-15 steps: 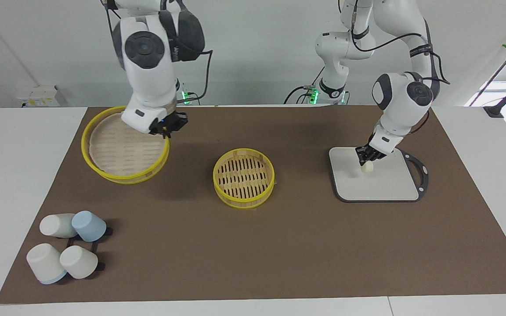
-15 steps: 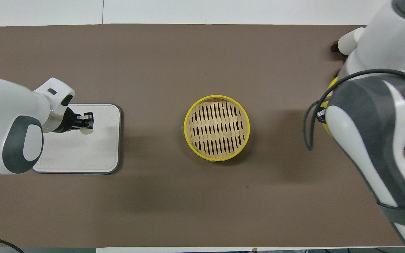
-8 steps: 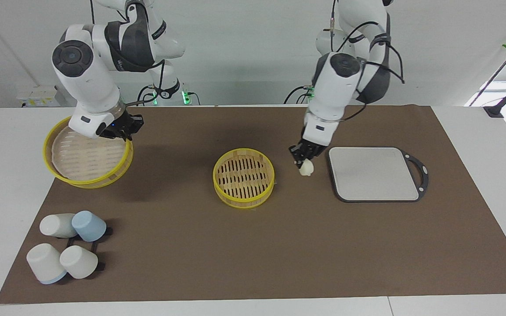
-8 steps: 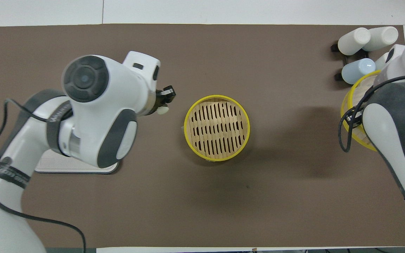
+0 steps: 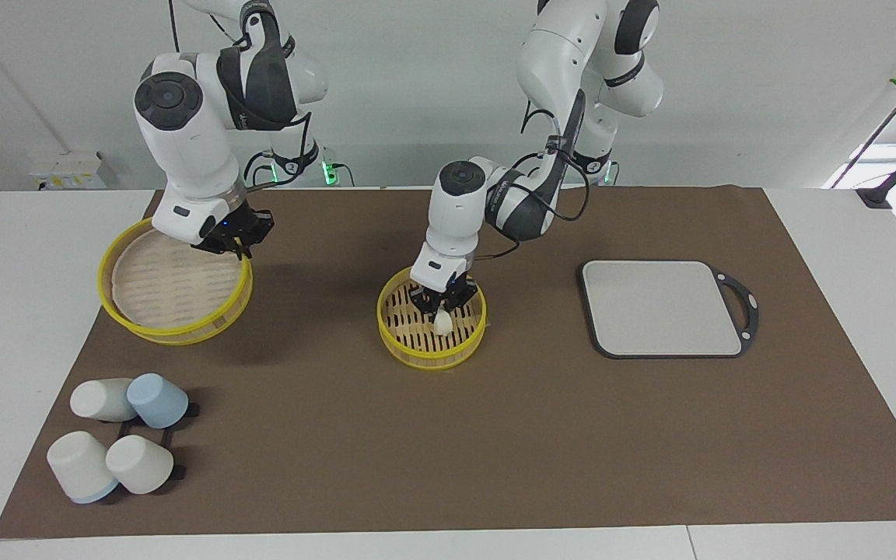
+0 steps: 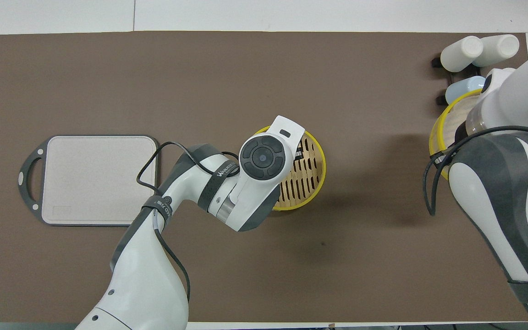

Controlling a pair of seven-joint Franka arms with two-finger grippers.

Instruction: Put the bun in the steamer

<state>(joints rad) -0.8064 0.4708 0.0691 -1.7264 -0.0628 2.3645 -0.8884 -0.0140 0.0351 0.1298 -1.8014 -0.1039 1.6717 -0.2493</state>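
The steamer (image 5: 418, 354) is a round yellow-rimmed basket at the middle of the brown mat; in the overhead view the steamer (image 6: 309, 167) is half covered by the left arm's wrist. My left gripper (image 5: 440, 309) reaches down into it, shut on the bun (image 5: 442, 323), a small pale lump hanging low over the slatted floor. The bun is hidden in the overhead view. My right gripper (image 5: 228, 242) is shut on the rim of the steamer lid (image 5: 168, 289) and holds it tilted above the mat at the right arm's end; the lid also shows in the overhead view (image 6: 446, 130).
A grey rectangular board (image 5: 662, 307) lies bare toward the left arm's end, also in the overhead view (image 6: 99, 178). Several white and blue cups (image 5: 117, 443) lie on a black rack, farther from the robots than the lid, also in the overhead view (image 6: 472, 48).
My left gripper carried the bun from over the board across the mat and down into the steamer. My right gripper swung the lid toward its end of the table, then slightly back.
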